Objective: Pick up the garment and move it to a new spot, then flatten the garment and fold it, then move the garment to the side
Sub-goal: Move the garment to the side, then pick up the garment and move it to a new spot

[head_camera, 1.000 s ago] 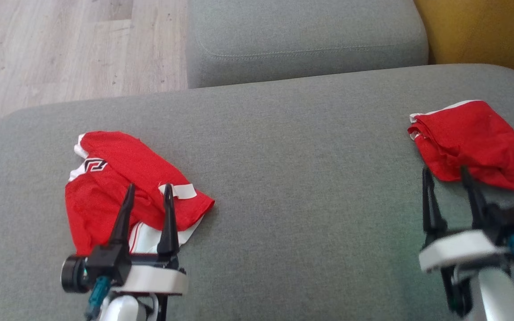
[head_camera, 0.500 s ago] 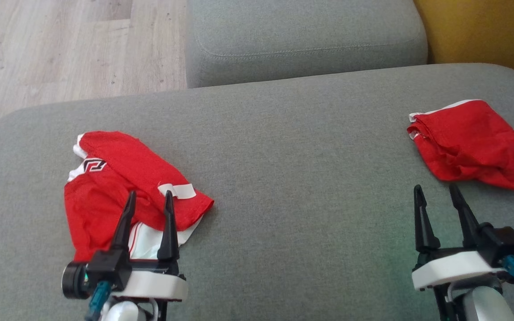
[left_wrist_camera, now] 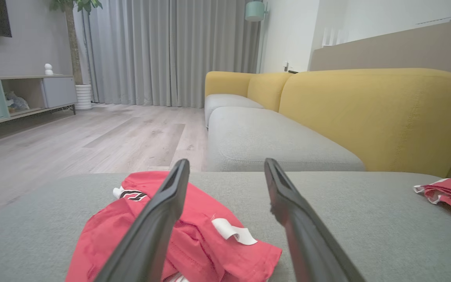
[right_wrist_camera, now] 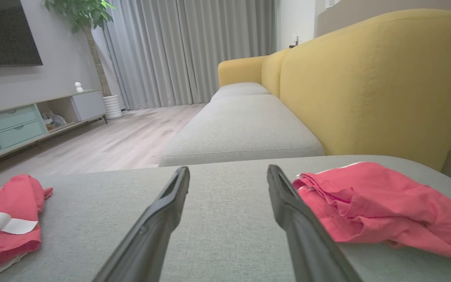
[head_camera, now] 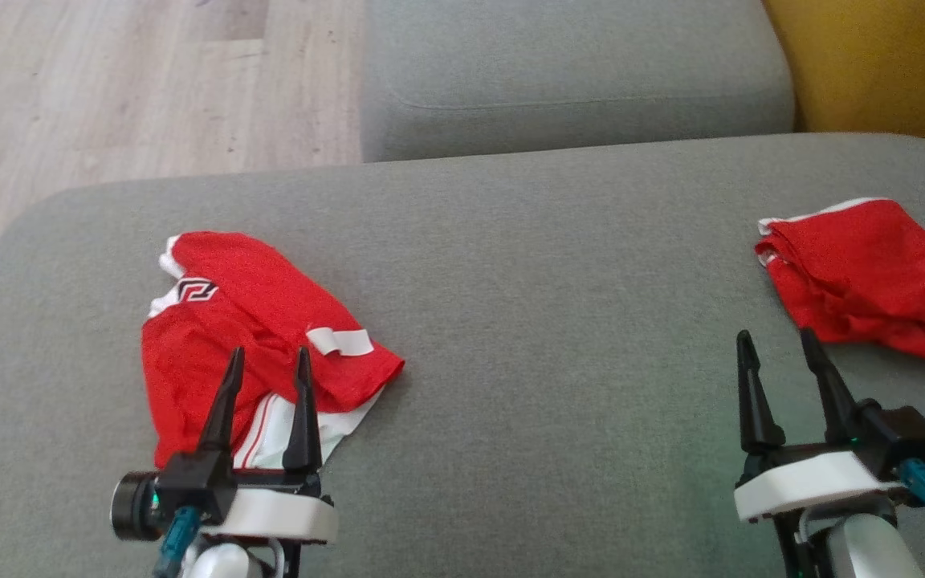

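A crumpled red garment [head_camera: 254,321] with white trim and a black logo lies at the left of the grey cushion [head_camera: 559,321]. My left gripper [head_camera: 270,353] hangs open over its near edge, fingers apart with nothing between them; in the left wrist view the garment [left_wrist_camera: 206,235] lies under the open left gripper [left_wrist_camera: 226,162]. A second red garment [head_camera: 864,277], folded into a compact bundle, rests at the right edge. My right gripper [head_camera: 776,335] stands open just short of it, apart from the cloth. In the right wrist view this garment [right_wrist_camera: 366,207] lies right of the open right gripper [right_wrist_camera: 228,168].
Beyond the cushion is another grey sofa seat [head_camera: 575,72]. A yellow backrest [head_camera: 880,64] rises at the far right. Wooden floor [head_camera: 125,88] lies off the cushion's far left edge. Bare cushion spans the middle between the two garments.
My right gripper has drawn back from the right garment's near edge, staying open. The head camera shifted a little. The left gripper has kept its place.
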